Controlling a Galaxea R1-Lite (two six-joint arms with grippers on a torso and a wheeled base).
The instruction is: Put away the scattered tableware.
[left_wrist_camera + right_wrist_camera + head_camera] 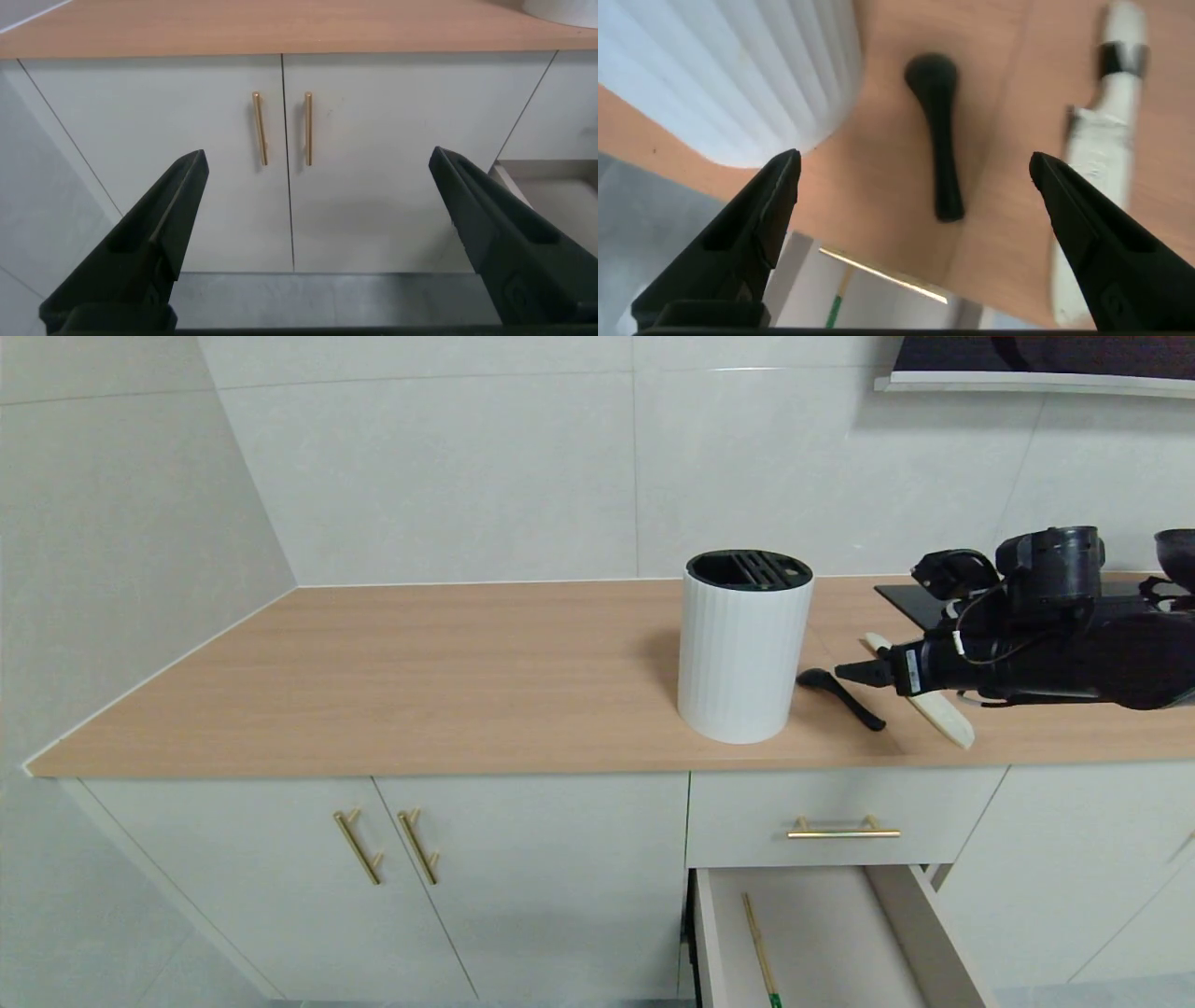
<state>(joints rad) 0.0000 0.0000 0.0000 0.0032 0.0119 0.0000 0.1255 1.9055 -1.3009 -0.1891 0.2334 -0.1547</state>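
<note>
Below the counter's front edge, the white pull-out drawer [822, 933] stands open, with a slim bamboo chopstick [758, 943] lying lengthwise on its floor. It is judged a likely destination for loose tableware. At the same low level, the left gripper [315, 161] faces the white double cabinet doors [402, 168], jaws spread wide with nothing between them.

On the light wooden countertop [420, 672], near the front edge toward its right end, lies the small black plastic spoon [840, 697]. Its handle end points to the front edge, and its bowl lies just beside the base of the white ribbed cylindrical holder with a black slotted top [744, 653]. On the spoon's other side, near but apart, lies a cream-white flat utensil [938, 709]. The right gripper [864, 674] hovers above the spoon, jaws fully apart and empty.

Step in hand, as judged: grasp the spoon.
1. Descend straight, keeping the handle centred between the fingers.
2. Close across the handle's mid-length, not the rounded bowl, which would likely slip.
3. Keep one finger clear of the holder's wall and the other clear of the cream-white utensil.
4. The handle lies flat, so bring the fingertips down to the wood before closing.
5. Lift vertically before travelling.

Toward the far edge at the right rests a black flat panel [920, 602], which needs no handling.
</note>
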